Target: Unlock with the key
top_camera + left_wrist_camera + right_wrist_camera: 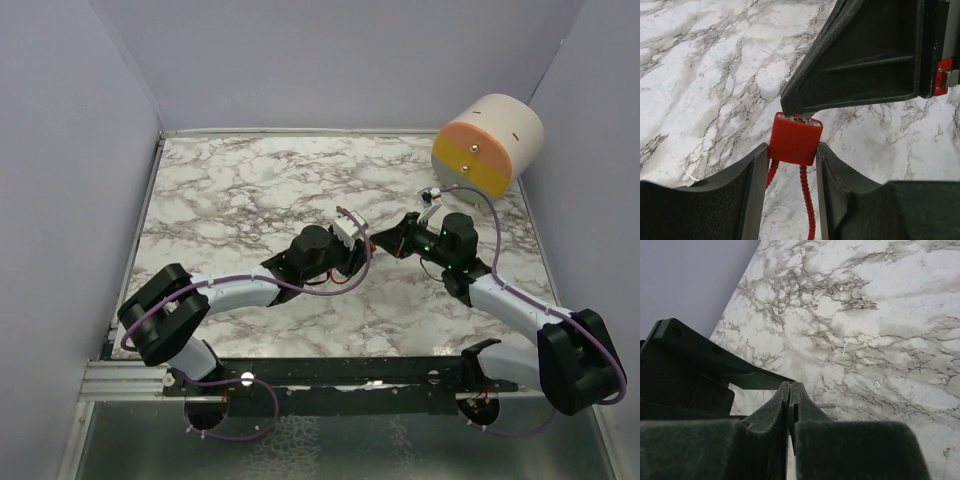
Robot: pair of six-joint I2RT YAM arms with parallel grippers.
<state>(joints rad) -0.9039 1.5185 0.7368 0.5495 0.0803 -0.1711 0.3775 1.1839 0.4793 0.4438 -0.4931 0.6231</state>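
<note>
Pale lavender walls [300, 60] close in a white worktop [250, 190] veined with grey marble. In its far right corner a drum-shaped thing [488, 145] lies on its side, cream at the back, with an orange and yellow face turned toward the arms.

The two arms meet near the middle of the worktop, a little toward the right edge, with their fingertips close together.

The left gripper [792, 150] is part-way closed and clamps a red padlock [795, 140] by its two sides, one dark finger on each flank. The lock body stands up out of the grip, and a red cable shackle [808, 210] runs down from it between the fingers, toward the wrist.

The right gripper [790, 387] comes in from the opposite side with its fingers pressed together, so that only a thin slit shows between them. Its tip rests on the free end of the padlock. A small silvery piece [797, 119] sits just where tip and lock meet. I cannot tell whether this is the key or part of the lock, or whether the closed fingers pinch it.
</note>
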